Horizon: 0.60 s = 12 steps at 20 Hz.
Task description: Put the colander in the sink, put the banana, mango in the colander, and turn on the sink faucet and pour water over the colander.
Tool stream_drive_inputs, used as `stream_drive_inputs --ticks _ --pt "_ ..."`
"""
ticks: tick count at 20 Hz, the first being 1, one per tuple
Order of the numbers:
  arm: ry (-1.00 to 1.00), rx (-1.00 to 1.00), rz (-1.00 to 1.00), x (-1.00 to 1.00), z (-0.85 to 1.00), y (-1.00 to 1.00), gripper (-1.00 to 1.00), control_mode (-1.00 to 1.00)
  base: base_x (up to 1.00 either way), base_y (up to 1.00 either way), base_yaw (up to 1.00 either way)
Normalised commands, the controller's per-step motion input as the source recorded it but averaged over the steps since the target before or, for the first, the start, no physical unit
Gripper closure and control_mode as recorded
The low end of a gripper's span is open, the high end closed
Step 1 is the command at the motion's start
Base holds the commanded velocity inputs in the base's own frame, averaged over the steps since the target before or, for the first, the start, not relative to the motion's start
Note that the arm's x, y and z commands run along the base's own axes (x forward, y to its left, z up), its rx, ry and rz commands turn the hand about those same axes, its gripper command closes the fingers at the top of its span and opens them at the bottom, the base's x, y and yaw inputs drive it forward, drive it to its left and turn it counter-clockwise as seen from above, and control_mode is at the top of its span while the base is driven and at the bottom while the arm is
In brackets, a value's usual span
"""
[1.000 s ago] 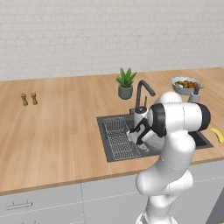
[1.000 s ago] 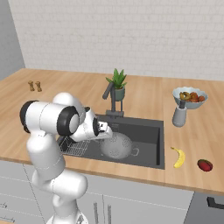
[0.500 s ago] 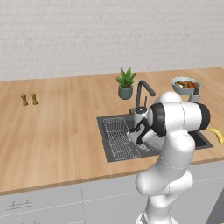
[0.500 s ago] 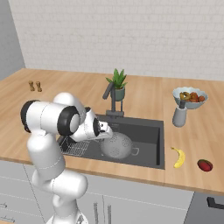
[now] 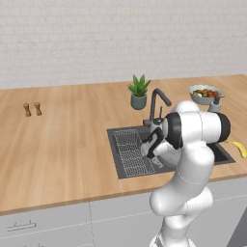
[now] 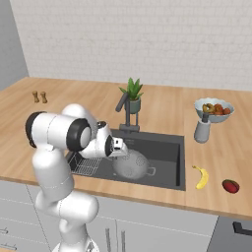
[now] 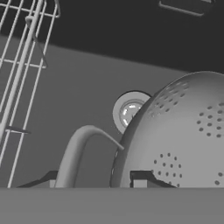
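One wire rack (image 6: pixel 84 166) beside colander (image 6: pixel 134 164)

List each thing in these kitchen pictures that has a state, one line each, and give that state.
Colander: in the sink, tipped, its handle between the gripper's open fingers.
Faucet: no water running.
Banana: lying on the counter.
Mango: on the counter beside the banana.
Wire rack: in the sink's left end.
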Motion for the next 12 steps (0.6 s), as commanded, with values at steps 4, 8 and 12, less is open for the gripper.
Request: stream_drive_inputs --ticks 4,8,12 --pt "0.0 0.0 0.0 0.0 -0.3 0.0 -1.0 -1.0 0.0 0.0 0.0" --pt "0.0 0.0 0.0 0.0 -0.23 -0.02 -1.0 -1.0 0.0 0.0 0.0" --pt "0.0 0.0 0.0 0.0 -0.12 -0.06 -1.0 -1.0 0.0 0.0 0.0"
